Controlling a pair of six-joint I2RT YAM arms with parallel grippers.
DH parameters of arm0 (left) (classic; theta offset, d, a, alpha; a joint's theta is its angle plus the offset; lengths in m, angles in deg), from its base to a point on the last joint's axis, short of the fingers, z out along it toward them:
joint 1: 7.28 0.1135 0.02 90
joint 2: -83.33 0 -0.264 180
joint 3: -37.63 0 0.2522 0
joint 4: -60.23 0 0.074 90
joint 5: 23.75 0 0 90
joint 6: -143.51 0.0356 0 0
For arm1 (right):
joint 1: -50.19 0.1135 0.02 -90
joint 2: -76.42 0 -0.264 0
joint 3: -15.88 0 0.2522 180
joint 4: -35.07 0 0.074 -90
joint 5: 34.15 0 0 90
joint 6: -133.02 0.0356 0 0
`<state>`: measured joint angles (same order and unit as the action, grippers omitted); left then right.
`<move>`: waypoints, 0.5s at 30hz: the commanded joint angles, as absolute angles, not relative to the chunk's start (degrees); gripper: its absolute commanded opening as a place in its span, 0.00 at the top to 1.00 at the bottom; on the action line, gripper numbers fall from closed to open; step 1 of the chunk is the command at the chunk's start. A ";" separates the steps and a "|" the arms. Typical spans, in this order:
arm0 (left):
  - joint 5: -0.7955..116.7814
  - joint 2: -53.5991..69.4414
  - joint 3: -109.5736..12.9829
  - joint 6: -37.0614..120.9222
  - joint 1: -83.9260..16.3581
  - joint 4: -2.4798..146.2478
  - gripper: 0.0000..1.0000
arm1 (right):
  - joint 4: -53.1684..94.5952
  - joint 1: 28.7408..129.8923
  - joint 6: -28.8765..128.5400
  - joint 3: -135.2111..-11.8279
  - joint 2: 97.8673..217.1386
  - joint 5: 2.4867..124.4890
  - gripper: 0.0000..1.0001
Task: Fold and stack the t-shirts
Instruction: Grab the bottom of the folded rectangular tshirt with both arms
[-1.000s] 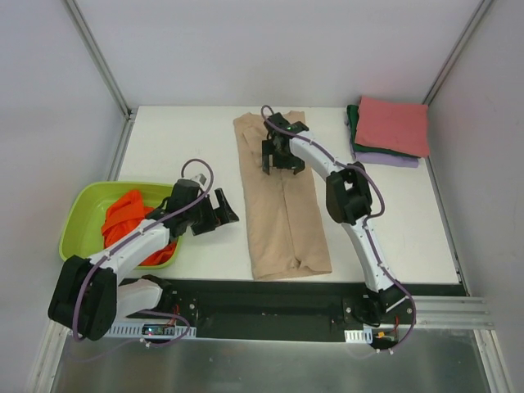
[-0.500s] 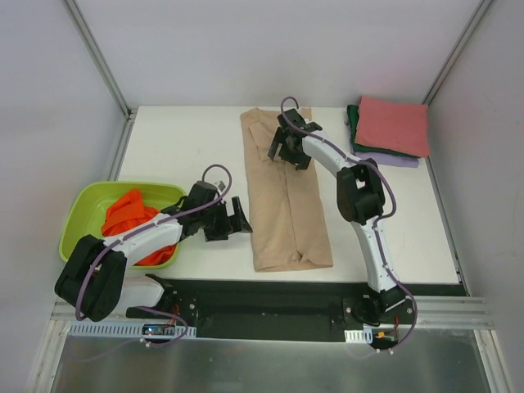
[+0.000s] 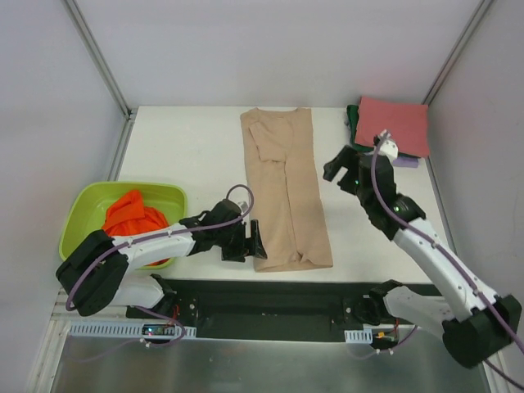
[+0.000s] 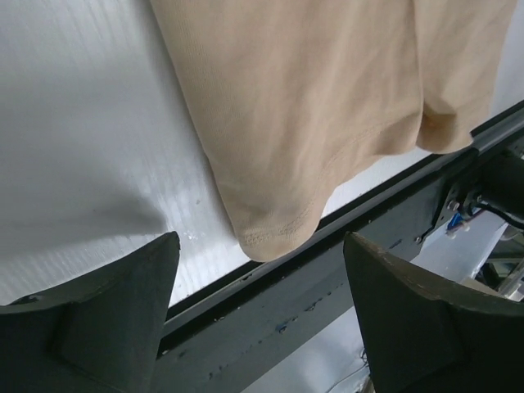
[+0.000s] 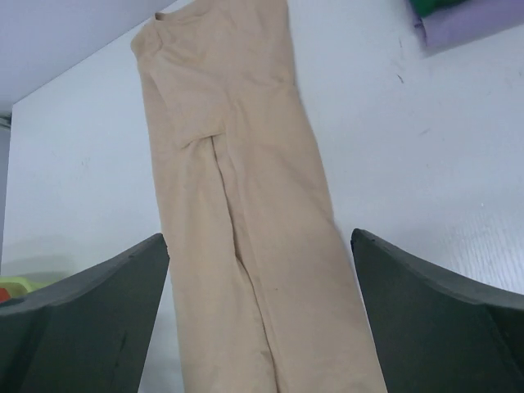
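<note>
**Desk:** What did you enter for the shirts?

**Operator:** Item one, beige shirt (image 3: 284, 190): I found it folded lengthwise into a long strip, flat on the middle of the table (image 3: 188, 155), collar at the far end. Item two, orange shirt (image 3: 131, 219): crumpled in the green basin (image 3: 82, 214) at the left. Item three, folded stack (image 3: 393, 131) in the far right corner: red shirt (image 3: 397, 123) on top, with the dark green shirt (image 3: 352, 123) and lavender shirt (image 5: 475, 20) edging out beneath.

**Desk:** And the arms?

**Operator:** Item four, left gripper (image 3: 252, 243): I had it low at the strip's near left corner, fingers (image 4: 115, 311) spread and gripping nothing. Item five, right gripper (image 3: 340, 169): over bare table between strip and stack, fingers (image 5: 82, 311) wide apart and empty.

**Desk:** What did the wrist views add?

**Operator:** The left wrist view showed the stitched hem corner lying between the two fingers, clear of both and just short of the table's near edge. From overhead that corner was still in sight. The right wrist view showed most of the strip, with a sleeve tucked in near the collar.

**Desk:** Changes over the last second?

**Operator:** The left gripper had been beside the basin and came across to the hem. The right gripper had been on the strip's far half and drew back to the right, leaving that end uncovered.
</note>
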<state>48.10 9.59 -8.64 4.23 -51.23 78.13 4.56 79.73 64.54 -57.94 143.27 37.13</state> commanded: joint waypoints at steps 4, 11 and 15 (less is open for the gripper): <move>51.31 5.64 -8.20 0.34 -55.80 77.68 0.27 | 15.51 77.88 68.07 -33.06 125.75 48.19 0.04; 51.31 1.68 -9.79 0.42 -57.56 77.68 0.45 | 8.32 77.87 67.45 -26.98 120.11 49.43 0.04; 49.82 0.10 -10.05 0.25 -57.91 77.77 0.63 | 2.86 77.88 66.49 -26.45 118.88 49.95 0.04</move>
